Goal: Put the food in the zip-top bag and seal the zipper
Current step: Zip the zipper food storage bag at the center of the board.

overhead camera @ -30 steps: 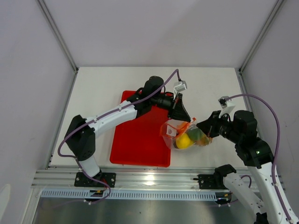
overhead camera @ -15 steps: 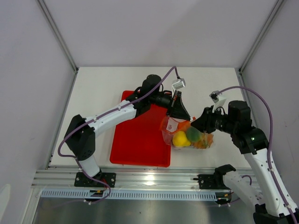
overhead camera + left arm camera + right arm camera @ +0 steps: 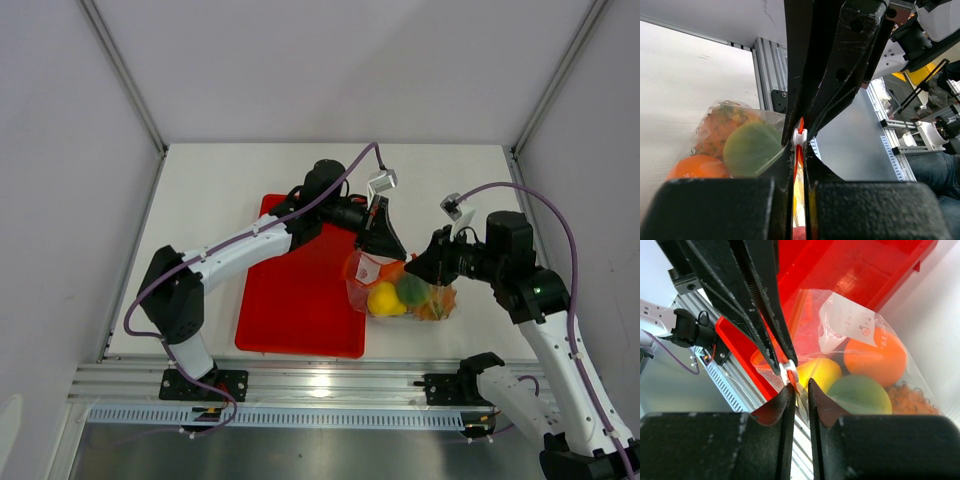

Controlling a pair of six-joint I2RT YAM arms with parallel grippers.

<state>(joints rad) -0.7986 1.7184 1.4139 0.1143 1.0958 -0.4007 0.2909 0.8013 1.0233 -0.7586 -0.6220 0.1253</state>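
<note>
Left pincer (image 3: 799,152): pressed together on the zipper (image 3: 798,172); the red-orange strip runs up the slot between its fingers to a small white slider (image 3: 799,135).
Left arm: reaches across the red tray (image 3: 290,310) to the middle of the bag's far edge.
Right pincer (image 3: 799,390): fingers close together with only a thin gap, the tips just under the slider and the bag's edge running into the gap. Whether it clamps the plastic cannot be told.
Pincers together: tip to tip at the slider, at the bag's mouth.
Zip-top bag (image 3: 425,302): lies on the white worktop (image 3: 220,190) near the front edge, between the two arms, its left end over the tray's right rim.
Food: inside the bag, an orange (image 3: 875,357), a green round fruit (image 3: 860,395), a yellow pear (image 3: 822,371) and the pineapple (image 3: 912,400), all packed against one another.
Label (image 3: 847,320): a white patch on the clear plastic, above the orange in the right wrist view.
Tray: red, flat on the worktop left of the bag.
</note>
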